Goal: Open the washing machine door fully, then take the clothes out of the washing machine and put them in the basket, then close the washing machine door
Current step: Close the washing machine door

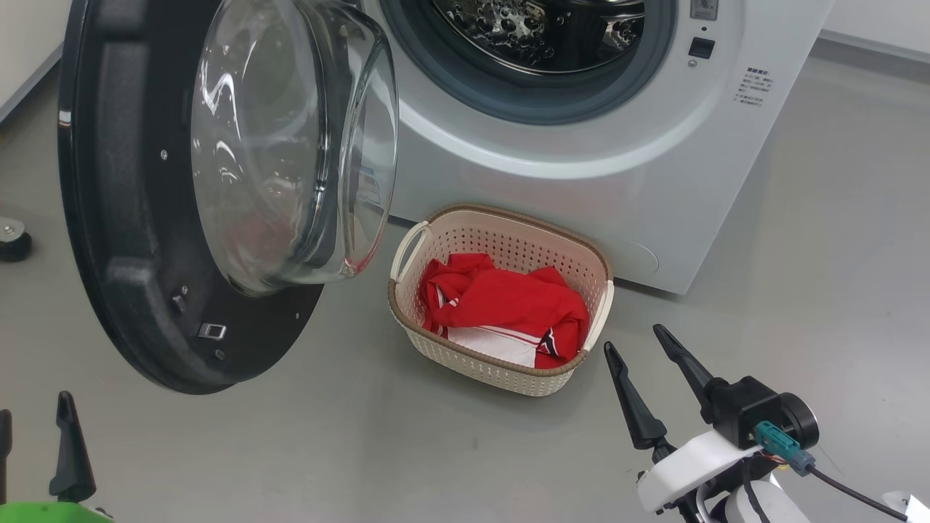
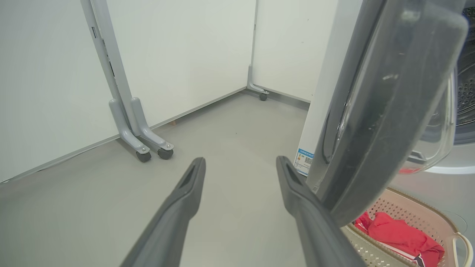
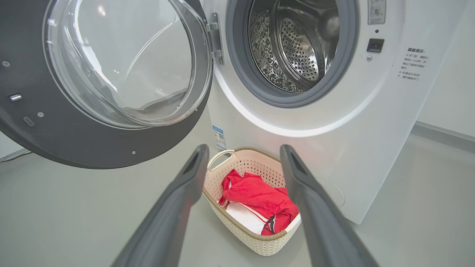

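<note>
I see clothes (image 1: 508, 309) in the basket (image 1: 479, 363), and the washing machine (image 1: 581, 189) drum above it looks empty, so I judge only closing remains; washing machine door (image 1: 131, 218) hangs wide open left of the basket. My right tool (image 1: 633, 336) sits low just right of it, left tool (image 1: 34, 407) past the door, both spread wide, empty.

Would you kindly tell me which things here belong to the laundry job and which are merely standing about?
Job: washing machine, door, clothes, basket.
Standing about: wheeled grey stand by the wall, second stand in the corner, black wheel on the floor.
</note>
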Robot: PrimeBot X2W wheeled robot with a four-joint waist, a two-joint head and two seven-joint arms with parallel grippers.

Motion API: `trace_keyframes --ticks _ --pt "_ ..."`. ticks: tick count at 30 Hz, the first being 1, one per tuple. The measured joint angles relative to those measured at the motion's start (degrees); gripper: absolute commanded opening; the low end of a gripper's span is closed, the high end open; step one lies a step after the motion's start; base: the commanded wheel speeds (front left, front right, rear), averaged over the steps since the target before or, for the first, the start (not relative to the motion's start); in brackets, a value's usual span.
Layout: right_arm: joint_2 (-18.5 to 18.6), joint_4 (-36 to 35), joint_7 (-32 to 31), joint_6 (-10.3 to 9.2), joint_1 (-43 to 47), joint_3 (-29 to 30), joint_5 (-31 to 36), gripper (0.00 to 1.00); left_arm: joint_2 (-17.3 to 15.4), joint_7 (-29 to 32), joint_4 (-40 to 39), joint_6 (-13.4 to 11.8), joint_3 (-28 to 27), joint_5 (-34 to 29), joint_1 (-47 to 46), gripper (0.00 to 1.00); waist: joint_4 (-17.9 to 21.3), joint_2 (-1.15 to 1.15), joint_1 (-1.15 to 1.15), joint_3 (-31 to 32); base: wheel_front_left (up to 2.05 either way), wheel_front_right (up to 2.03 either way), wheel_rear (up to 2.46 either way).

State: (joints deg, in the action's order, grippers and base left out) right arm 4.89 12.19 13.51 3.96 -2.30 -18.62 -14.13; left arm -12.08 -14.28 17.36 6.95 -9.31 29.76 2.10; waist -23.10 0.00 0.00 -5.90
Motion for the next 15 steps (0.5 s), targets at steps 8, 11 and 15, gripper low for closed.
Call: trace_keyframes --ticks 8,11,15 --pt "0.0 0.0 0.0 -0.01 0.0 -0.1 -0.1 1.0 0.1 0.0 -0.5 0.0 -0.2 -0.1 0.0 1.0 0.1 0.0 0.0 -0.2 0.0 0.0 0.0" --pt "0.0 0.0 0.0 -0.01 0.0 -0.1 -0.1 1.0 0.1 0.0 -0.7 0.0 -0.4 -0.1 -0.1 1.0 0.1 0.0 0.0 -0.3 0.0 0.0 0.0" --pt "0.0 0.0 0.0 -0.01 0.0 -0.1 -0.1 1.0 0.0 0.0 -1.0 0.0 -0.5 -0.2 -0.2 1.0 0.1 0.0 0.0 -0.5 0.0 0.0 0.0"
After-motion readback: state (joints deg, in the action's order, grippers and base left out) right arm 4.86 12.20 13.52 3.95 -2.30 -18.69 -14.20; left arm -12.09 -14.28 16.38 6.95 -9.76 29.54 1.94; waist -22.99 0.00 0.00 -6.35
